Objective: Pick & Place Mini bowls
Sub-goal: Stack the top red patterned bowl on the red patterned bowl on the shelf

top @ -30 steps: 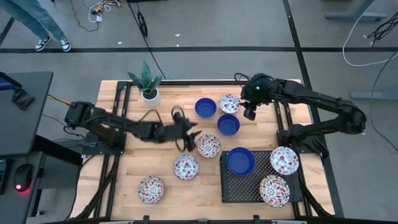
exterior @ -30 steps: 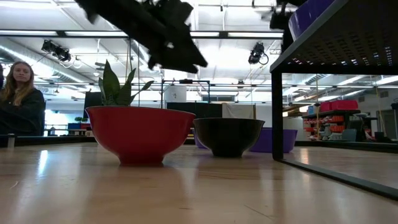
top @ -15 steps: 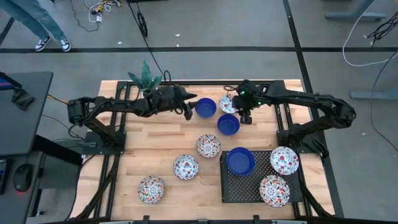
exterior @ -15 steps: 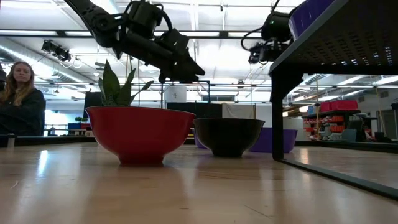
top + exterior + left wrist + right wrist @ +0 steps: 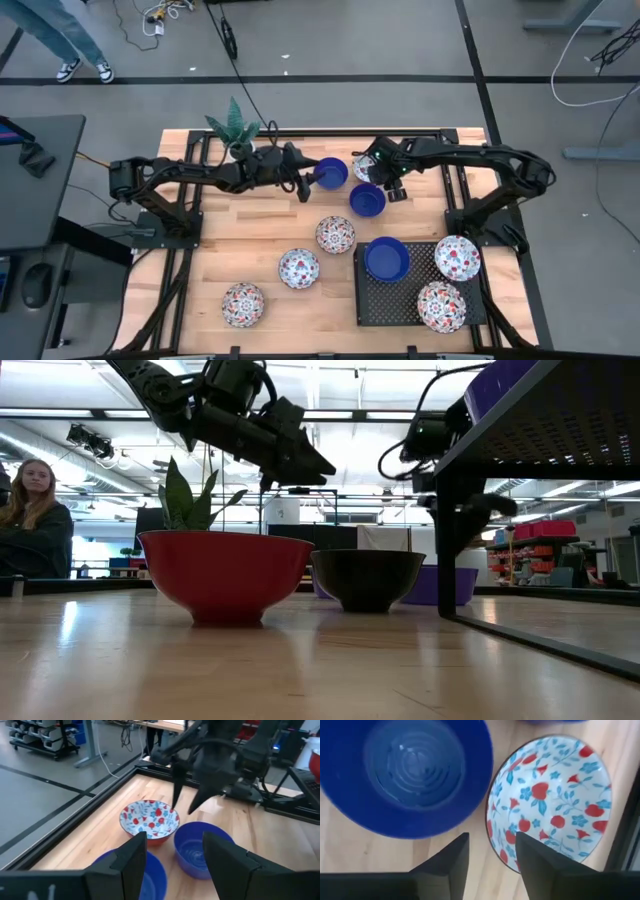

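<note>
Three mini bowls already sit on the black perforated tray [image 5: 375, 300] at the near right: one blue [image 5: 386, 259] and two floral [image 5: 457, 257]. Six are left on the counter [image 5: 200, 290]: three clustered at the far middle, namely a blue bowl [image 5: 330, 172], another blue [image 5: 367, 199] and a floral one [image 5: 555, 795], and three floral ones nearer. Both end effectors hover open and empty over that far cluster, left end effector [image 5: 303, 181] by the blue bowl, right end effector [image 5: 385, 183] at the floral one.

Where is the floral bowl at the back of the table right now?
In the high view the white floral mini bowl sits at the table's far edge, right of centre, beside two glossy blue bowls, under the right gripper.
</note>
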Robot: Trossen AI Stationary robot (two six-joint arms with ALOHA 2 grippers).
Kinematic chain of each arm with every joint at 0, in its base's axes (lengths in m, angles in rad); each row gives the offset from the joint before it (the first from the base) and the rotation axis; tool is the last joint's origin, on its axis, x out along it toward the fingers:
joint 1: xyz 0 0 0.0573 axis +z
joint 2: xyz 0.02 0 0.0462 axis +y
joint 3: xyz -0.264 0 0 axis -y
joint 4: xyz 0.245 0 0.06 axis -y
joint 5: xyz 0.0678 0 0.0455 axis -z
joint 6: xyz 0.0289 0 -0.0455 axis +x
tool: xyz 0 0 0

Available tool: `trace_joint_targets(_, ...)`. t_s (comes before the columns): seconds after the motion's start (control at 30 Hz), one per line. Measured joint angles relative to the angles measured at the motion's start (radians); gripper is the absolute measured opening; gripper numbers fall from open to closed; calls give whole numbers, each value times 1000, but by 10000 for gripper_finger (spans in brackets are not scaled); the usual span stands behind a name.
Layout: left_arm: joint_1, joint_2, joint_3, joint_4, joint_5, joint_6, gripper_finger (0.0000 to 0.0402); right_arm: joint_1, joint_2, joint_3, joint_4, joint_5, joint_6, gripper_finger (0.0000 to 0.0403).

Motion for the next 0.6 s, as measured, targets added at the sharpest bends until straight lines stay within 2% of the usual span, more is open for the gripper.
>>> trace_joint_targets(0.6,-11,0,0,3,-3,11,197,0,117,0,81,63,-37,131)
